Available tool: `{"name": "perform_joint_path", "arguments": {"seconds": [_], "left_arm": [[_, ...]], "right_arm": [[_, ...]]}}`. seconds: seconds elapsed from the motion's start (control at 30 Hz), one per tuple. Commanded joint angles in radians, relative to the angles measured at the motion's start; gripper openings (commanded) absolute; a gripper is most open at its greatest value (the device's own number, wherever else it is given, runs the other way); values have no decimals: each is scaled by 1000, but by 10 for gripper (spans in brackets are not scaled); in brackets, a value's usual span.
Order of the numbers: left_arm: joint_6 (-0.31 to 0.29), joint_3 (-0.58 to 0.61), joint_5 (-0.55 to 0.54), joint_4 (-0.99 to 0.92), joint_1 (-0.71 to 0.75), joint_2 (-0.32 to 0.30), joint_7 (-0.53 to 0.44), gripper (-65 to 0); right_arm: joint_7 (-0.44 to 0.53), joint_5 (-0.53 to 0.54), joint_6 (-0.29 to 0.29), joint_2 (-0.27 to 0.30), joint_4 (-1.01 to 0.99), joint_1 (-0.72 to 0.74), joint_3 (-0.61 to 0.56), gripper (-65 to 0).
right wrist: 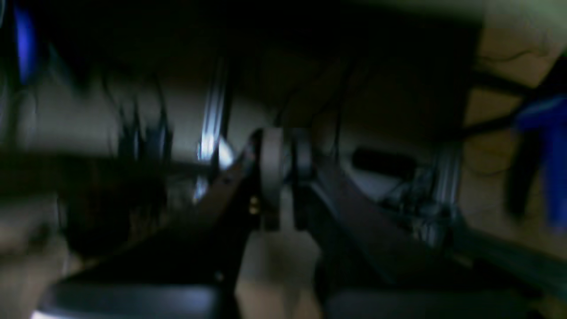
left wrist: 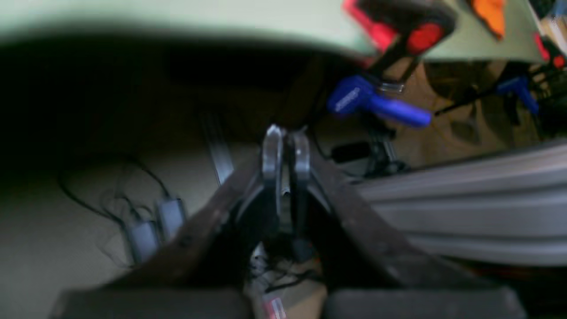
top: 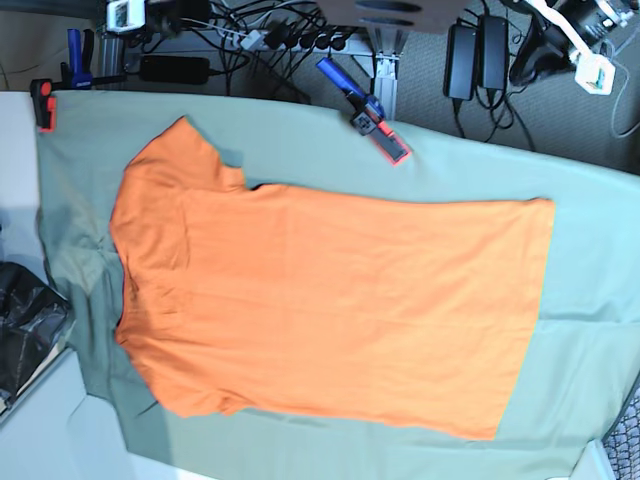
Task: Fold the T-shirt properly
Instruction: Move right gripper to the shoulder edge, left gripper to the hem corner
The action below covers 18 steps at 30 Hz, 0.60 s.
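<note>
the t-shirt (top: pixel 330 300) lies spread flat and unfolded on the sage-green cloth (top: pixel 590 260) that covers the counter, collar end toward the base view's left, hem toward its right, both sleeves out; judging by that, folding has not yet begun and the step in hand is the first approach. neither arm shows over the cloth in the base view. the left claw (left wrist: pixel 285 150) hangs off the counter's edge, over the floor and cables, jaws narrow with only a slit between them and nothing in them; a corner of orange shows far up in its view. the right claw (right wrist: pixel 283 155) is dim and blurred, jaws likewise close together and empty as far as can be told. the next move probably calls for both claws to rise, open and reach a sleeve or a long edge. green cloth borders the shirt all round, giving room; the blue-and-red clamp (top: pixel 375 125) at the far edge sits near the upper side, worth avoiding.
</note>
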Motion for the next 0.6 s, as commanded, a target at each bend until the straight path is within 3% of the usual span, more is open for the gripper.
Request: {"name": "perform_joint_path", "arguments": {"seconds": [0.0,0.1,0.2,0.4,0.57], "left_arm": [[-17,-13,-14,45,17,-15,-11,-619],[-17,-29,-35,111,17,-40,-12,-617],[-17,-30,-34,133,14,-55,-11,-615],[-17,-31,-34,133,14,-58,13,-605],[-17,-31,-34,133,14,-60,19,-443]], "right_arm": [[-11,40,60,8,29,2,27,-546],[-85,174,37,8,44,92,80,-385],[-166,277,-84,6,37,217,87,-291],[-230,288,-104,-52,-7,404,84,-285],[-247,288,-139,-130,-93,482,84,-285]]}}
